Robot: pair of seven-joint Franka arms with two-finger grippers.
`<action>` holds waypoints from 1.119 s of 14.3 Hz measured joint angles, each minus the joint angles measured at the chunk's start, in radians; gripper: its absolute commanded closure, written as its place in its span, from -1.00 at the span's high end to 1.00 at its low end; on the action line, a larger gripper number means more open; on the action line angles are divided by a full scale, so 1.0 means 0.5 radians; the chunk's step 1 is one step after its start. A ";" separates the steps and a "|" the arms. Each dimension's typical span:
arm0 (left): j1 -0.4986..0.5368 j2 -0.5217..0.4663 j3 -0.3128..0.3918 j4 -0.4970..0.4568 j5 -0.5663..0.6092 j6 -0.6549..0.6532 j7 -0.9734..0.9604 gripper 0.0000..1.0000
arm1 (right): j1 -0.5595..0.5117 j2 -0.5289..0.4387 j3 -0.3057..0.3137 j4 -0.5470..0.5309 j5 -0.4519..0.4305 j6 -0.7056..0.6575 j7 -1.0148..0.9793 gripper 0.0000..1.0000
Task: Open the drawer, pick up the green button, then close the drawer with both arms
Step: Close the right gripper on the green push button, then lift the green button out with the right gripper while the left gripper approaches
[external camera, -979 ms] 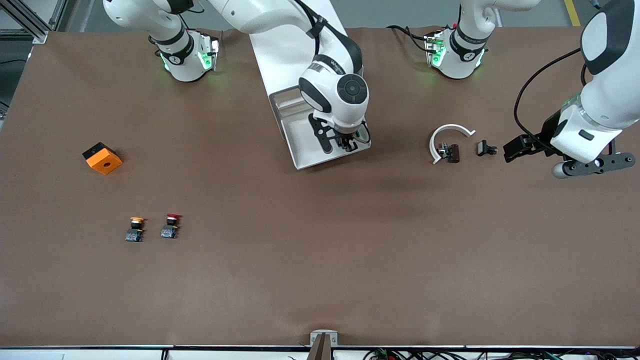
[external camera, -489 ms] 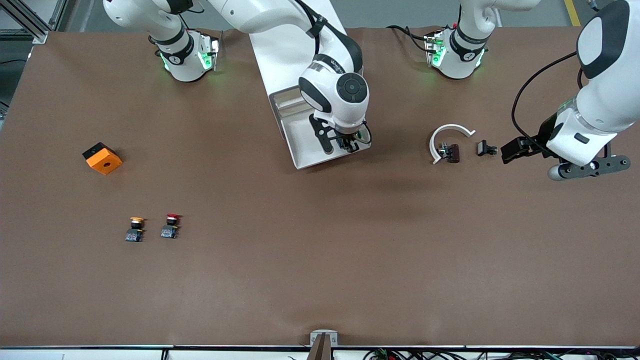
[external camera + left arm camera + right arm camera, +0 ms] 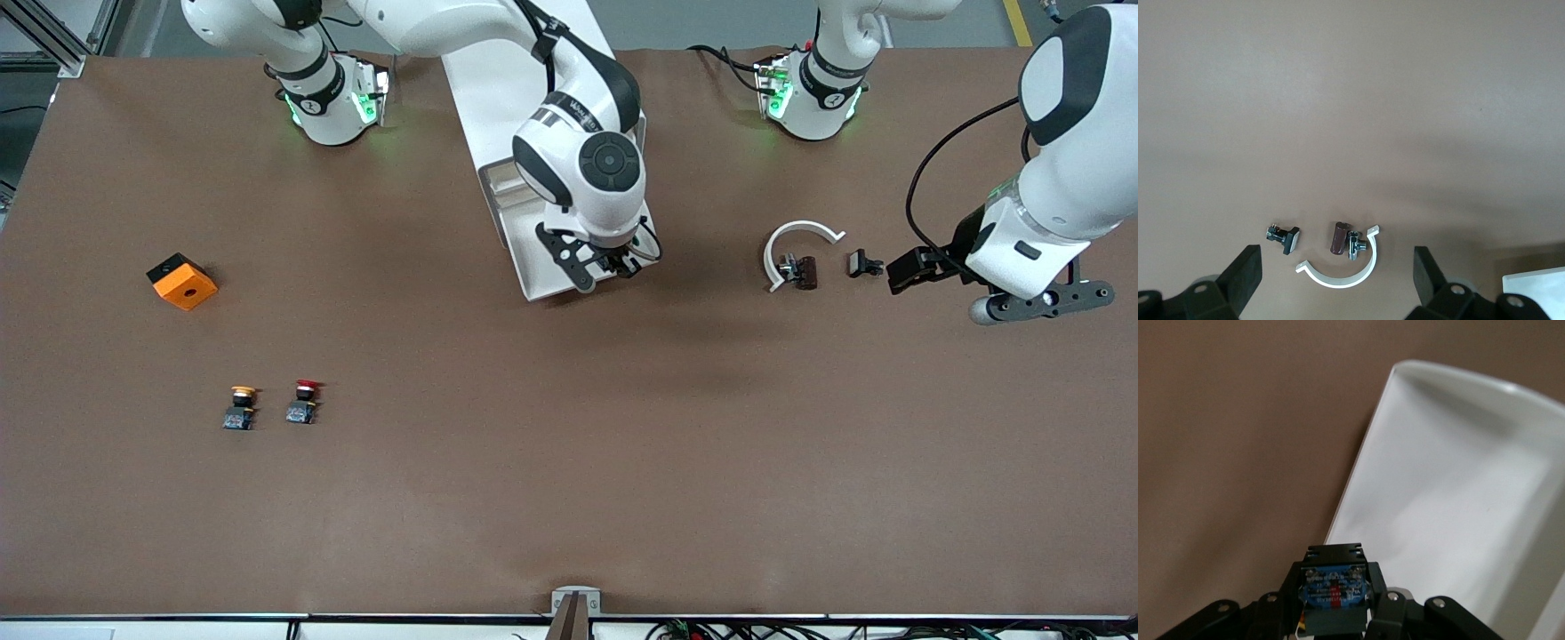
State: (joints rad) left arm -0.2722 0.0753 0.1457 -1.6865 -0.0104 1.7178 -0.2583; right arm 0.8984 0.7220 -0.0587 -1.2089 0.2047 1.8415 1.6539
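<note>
Right tool (image 3: 613, 264) clamped, left tool (image 3: 1337, 280) spread

The left gripper (image 3: 1337, 277) stood wide open over the brown table (image 3: 1351, 100); between its fingers lay a white curved clip (image 3: 1341, 275), a brown cylinder (image 3: 1338, 238) and a small black part (image 3: 1285, 237).

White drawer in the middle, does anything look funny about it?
Yes. The shallow white drawer is pulled out of its boxy white cabinet, and the right tool is shut on a small blue-based button over its front edge.
</note>
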 measured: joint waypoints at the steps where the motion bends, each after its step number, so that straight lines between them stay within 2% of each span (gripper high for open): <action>1: -0.003 0.005 0.000 0.000 0.000 0.006 0.000 1.00 | -0.043 -0.009 -0.006 0.033 0.007 -0.066 -0.128 -1.00; 6: -0.082 0.095 -0.011 -0.006 0.000 0.120 0.000 1.00 | -0.345 -0.123 -0.039 0.091 0.007 -0.169 -0.909 -1.00; 9: -0.144 0.187 -0.029 -0.010 0.000 0.209 -0.004 1.00 | -0.556 -0.177 -0.043 0.073 -0.076 -0.261 -1.445 -1.00; 11: -0.167 0.254 -0.047 -0.012 0.000 0.270 -0.005 1.00 | -0.672 -0.177 -0.045 0.030 -0.135 -0.251 -1.788 -1.00; 16: -0.271 0.427 -0.125 -0.021 0.000 0.452 -0.067 1.00 | -0.941 -0.177 -0.048 -0.059 -0.149 -0.168 -2.445 -1.00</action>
State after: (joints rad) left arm -0.4077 0.2888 0.0834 -1.6969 -0.0104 1.9436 -0.2920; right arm 0.4278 0.6335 -0.0825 -1.2386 0.1300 1.7575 0.4312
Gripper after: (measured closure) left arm 0.000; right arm 0.581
